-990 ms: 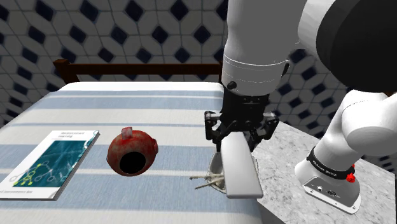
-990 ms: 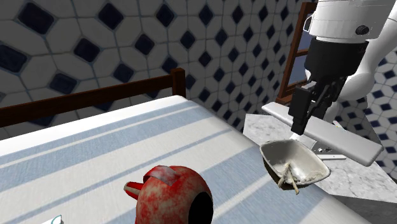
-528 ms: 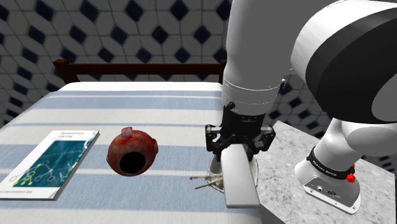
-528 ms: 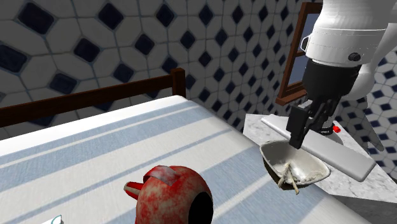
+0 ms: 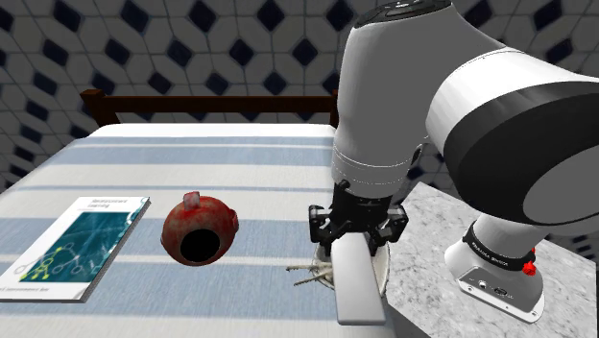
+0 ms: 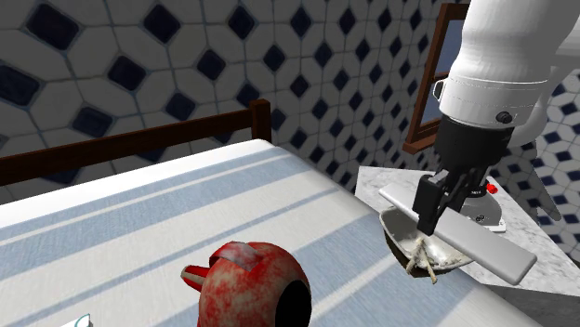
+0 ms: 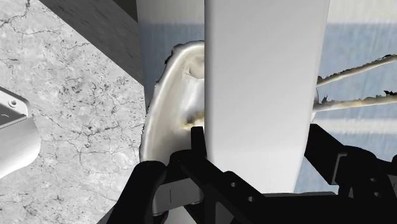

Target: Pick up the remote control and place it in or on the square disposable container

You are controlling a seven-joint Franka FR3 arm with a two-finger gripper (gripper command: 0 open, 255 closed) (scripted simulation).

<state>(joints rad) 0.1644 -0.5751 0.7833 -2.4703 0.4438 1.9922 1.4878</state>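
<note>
The gripper [image 5: 353, 233] is closed on the remote control [image 5: 358, 283] — a plain white-grey slab — with its two fingers pressing the long sides near one end. The remote lies about level over the square container [image 5: 324, 259], which sits at the bed's [image 5: 192, 163] edge beside the marbled stand [image 5: 432, 240]. The remote's long axis runs along this edge, and its free end points away from the wooden headboard [image 5: 192, 99] — past the container's rim.

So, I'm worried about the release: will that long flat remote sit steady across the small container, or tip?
Likely stiff: the remote juts straight from the claw without sagging. It may tip, since it far overhangs the container. Thin-walled and ragged, that container could shift under it.
</note>
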